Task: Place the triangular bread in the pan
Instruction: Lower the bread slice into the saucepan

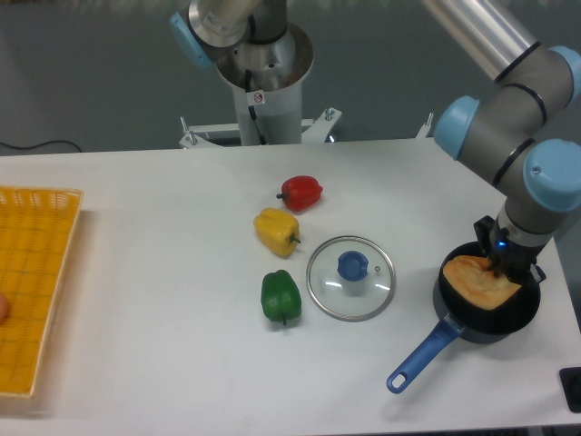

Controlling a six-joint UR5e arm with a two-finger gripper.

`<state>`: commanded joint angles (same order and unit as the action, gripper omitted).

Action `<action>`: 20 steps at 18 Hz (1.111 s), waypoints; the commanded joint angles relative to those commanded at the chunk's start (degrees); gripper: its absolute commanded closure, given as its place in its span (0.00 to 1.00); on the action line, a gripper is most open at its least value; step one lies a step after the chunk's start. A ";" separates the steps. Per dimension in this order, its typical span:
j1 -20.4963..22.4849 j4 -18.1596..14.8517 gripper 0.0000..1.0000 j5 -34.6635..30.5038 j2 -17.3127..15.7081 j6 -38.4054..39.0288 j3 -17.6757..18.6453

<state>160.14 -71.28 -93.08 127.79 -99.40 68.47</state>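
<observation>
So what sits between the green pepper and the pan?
In the fixed camera view, the round glass lid with its blue knob lies flat on the table between the green pepper and the pan.

The arm enters from the upper right of the frame as a silver tube and bends through grey joints with light-blue caps, folding down toward the lower right. Its last wrist segment points straight down, and a small blue light shows on its dark lower end. The pincer (502,271) hangs below that wrist at the right edge of the frame, its fingers clamped on the triangular bread (478,281). The base column stands at top centre.
</observation>
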 joint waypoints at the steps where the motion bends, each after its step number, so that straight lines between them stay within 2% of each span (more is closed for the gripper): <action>1: 0.00 0.00 1.00 0.00 0.44 0.00 -0.18; 7: -0.09 0.18 1.00 0.00 1.85 1.93 -0.62; 13: -0.26 1.58 1.00 -0.09 2.03 1.93 0.87; 15: -0.26 1.67 0.77 0.00 2.03 1.93 1.14; 17: -0.26 1.76 0.69 -0.09 2.03 1.93 1.31; 20: -0.26 2.20 0.47 -0.09 2.03 1.85 1.49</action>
<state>159.87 -69.08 -93.16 129.81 -97.56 69.96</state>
